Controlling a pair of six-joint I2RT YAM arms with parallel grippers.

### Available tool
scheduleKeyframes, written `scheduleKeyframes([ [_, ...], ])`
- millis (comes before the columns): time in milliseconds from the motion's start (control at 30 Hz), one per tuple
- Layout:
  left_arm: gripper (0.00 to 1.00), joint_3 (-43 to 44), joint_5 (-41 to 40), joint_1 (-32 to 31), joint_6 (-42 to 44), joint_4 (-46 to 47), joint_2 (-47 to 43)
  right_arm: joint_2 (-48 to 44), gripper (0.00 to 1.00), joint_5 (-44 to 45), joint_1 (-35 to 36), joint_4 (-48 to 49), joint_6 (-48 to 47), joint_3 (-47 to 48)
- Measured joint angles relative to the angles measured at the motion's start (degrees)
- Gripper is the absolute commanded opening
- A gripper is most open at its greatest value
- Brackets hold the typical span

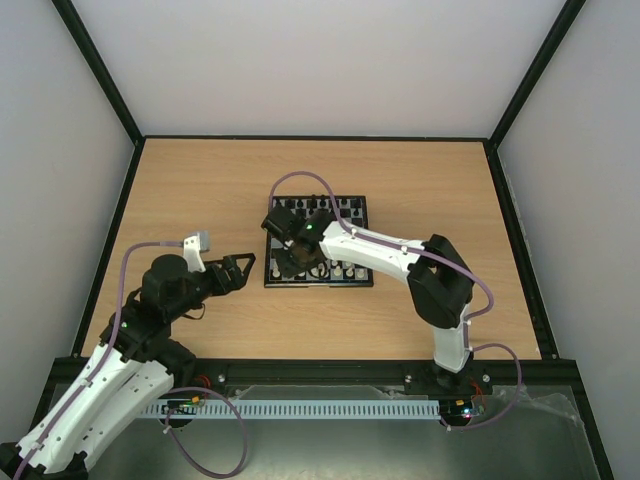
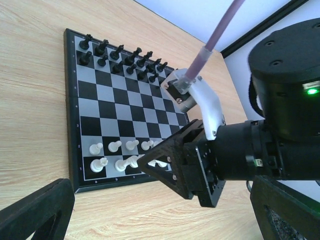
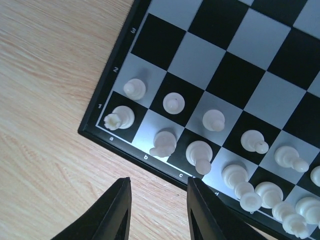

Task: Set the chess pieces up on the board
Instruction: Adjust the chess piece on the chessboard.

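Note:
The board point(image 1: 356, 236) lies mid-table, with cream-white chess pieces point(image 1: 345, 270) in its two near rows. In the right wrist view the board point(image 3: 235, 75) shows a rook point(image 3: 120, 117), a knight point(image 3: 164, 142), a bishop point(image 3: 199, 152) and pawns point(image 3: 213, 120), all upright on their squares. My right gripper point(image 3: 160, 212) is open and empty, hovering over the table just off the board's near left corner; it also shows from above point(image 1: 285, 262). My left gripper point(image 1: 244, 268) is open and empty, left of the board.
Black pieces point(image 2: 120, 55) fill the board's two far rows. In the left wrist view the right arm's wrist and gripper point(image 2: 165, 162) cover part of the white rows point(image 2: 115, 146). Bare wooden table surrounds the board; black frame rails and white walls bound it.

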Motion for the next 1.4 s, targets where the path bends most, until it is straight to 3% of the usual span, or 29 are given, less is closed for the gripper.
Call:
scheduleKeyframes([
  [333,1.00,0.0,0.7,0.0,0.0,-0.2,-0.1,3.1,0.23,0.9,0.1,-0.9,0.2,0.2],
  [1400,1.00,0.0,0.8,0.0,0.0,-0.1,0.0,6.3,0.23,-2.2,0.2,-0.4,-0.3,2.6],
])
